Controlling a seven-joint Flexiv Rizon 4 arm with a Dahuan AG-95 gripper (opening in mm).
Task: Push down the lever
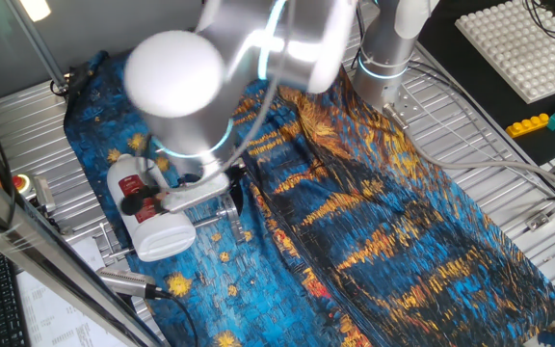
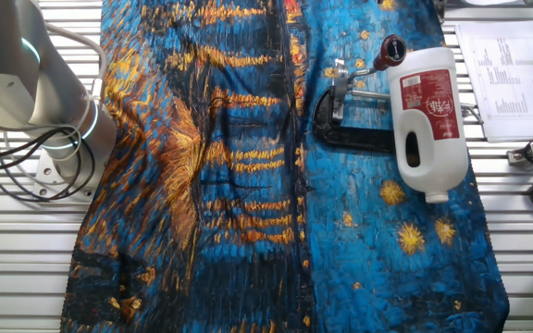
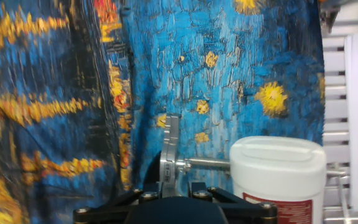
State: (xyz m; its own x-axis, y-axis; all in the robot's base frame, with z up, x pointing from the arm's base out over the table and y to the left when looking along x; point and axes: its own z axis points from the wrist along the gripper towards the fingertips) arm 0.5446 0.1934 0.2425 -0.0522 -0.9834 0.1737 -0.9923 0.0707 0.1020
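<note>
The lever [image 2: 378, 59] is a short silver rod with a dark red cap, jointed to the black C-shaped clamp [image 2: 340, 129], and it points up and away toward the white bottle [image 2: 428, 120]. In one fixed view my gripper [image 1: 217, 187] hangs right over the clamp beside the bottle [image 1: 152, 226], and the arm hides most of the clamp. The hand view shows the clamp's silver pad [image 3: 169, 152] and screw [image 3: 207, 163] just ahead of my finger bases, which stand close together. The lever's red cap is hidden there. The gripper holds nothing.
The white bottle with a red label lies against the clamp and also shows in the hand view [image 3: 278, 171]. A blue and orange painted cloth [image 2: 229, 166] covers the table. Papers [image 2: 507, 74] and cables lie to the side, and yellow and blue bricks [image 1: 547, 118] at the back.
</note>
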